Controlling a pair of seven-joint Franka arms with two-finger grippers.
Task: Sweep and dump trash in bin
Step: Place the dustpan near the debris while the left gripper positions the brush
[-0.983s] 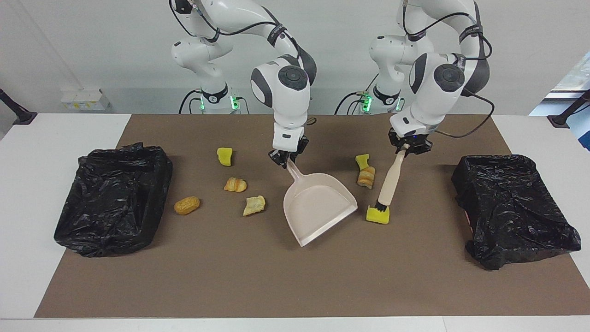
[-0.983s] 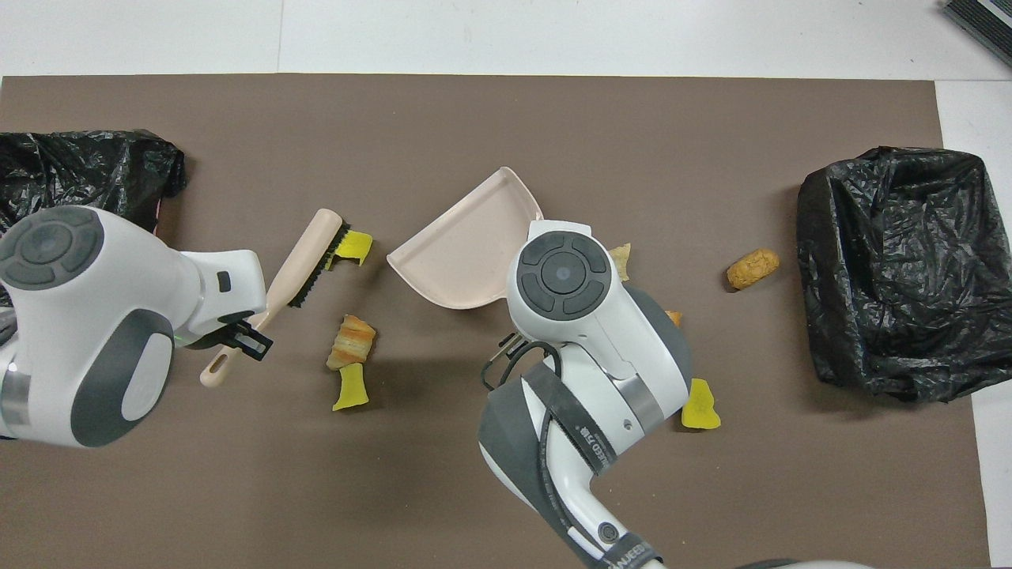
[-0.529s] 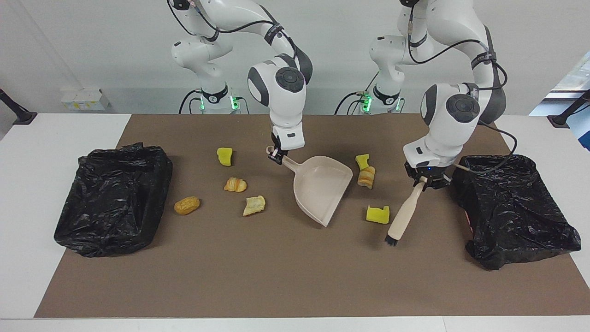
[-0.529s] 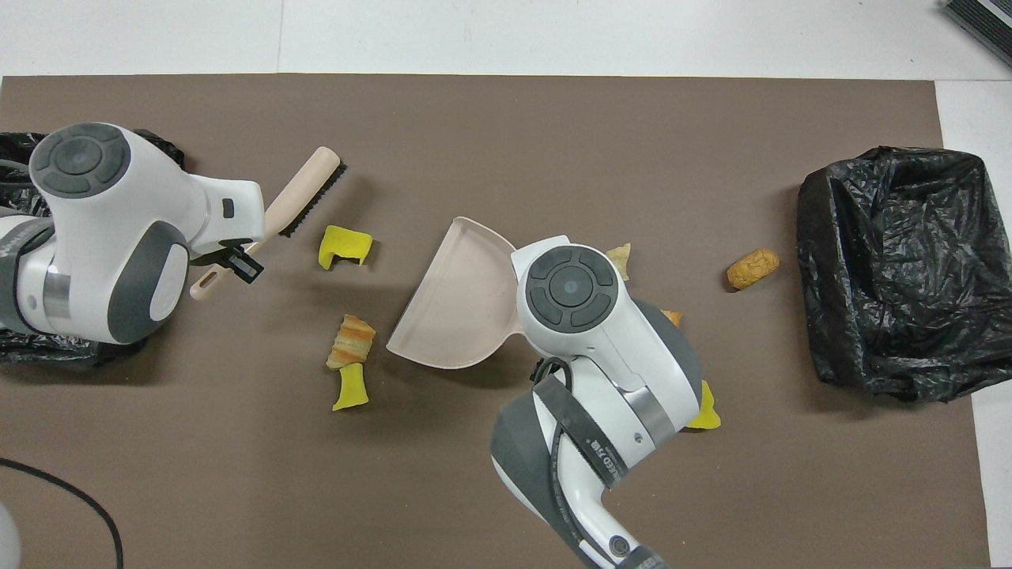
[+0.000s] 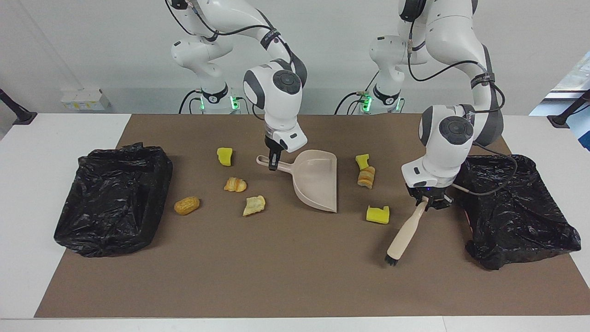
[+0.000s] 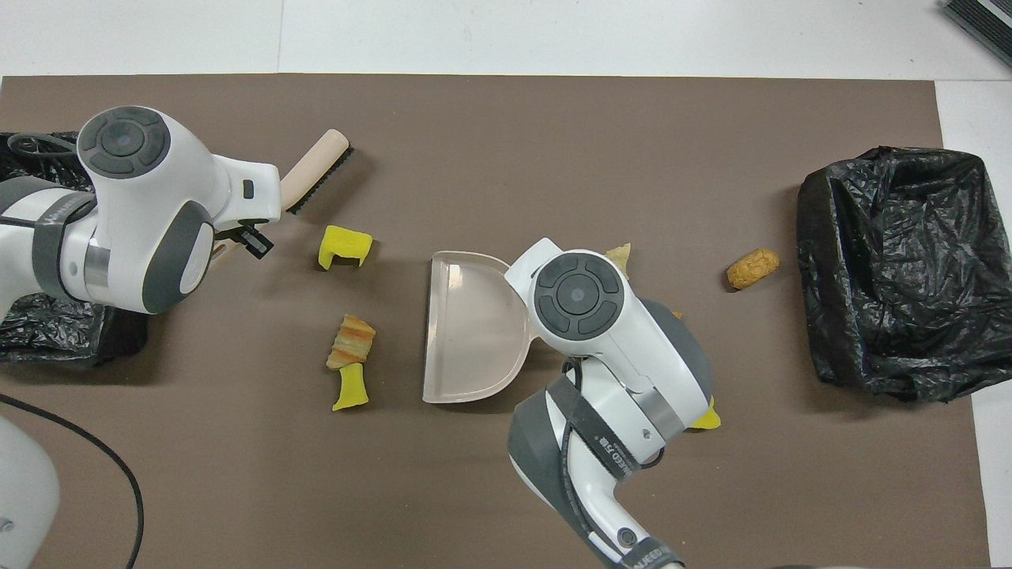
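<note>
We are gripping the brush (image 5: 405,232) handle in our left gripper (image 5: 426,201), at the facing view's lower right, beside the yellow sponge chunk (image 5: 377,214). Our right gripper (image 5: 273,161), at centre, is clamping the dustpan (image 5: 318,184) handle. Trash bits are lying scattered on the desk (image 5: 276,276) between two black-lined bins (image 5: 113,198).

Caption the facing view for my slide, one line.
Left gripper holds the brush beside a yellow sponge chunk; right gripper holds the empty dustpan.
</note>
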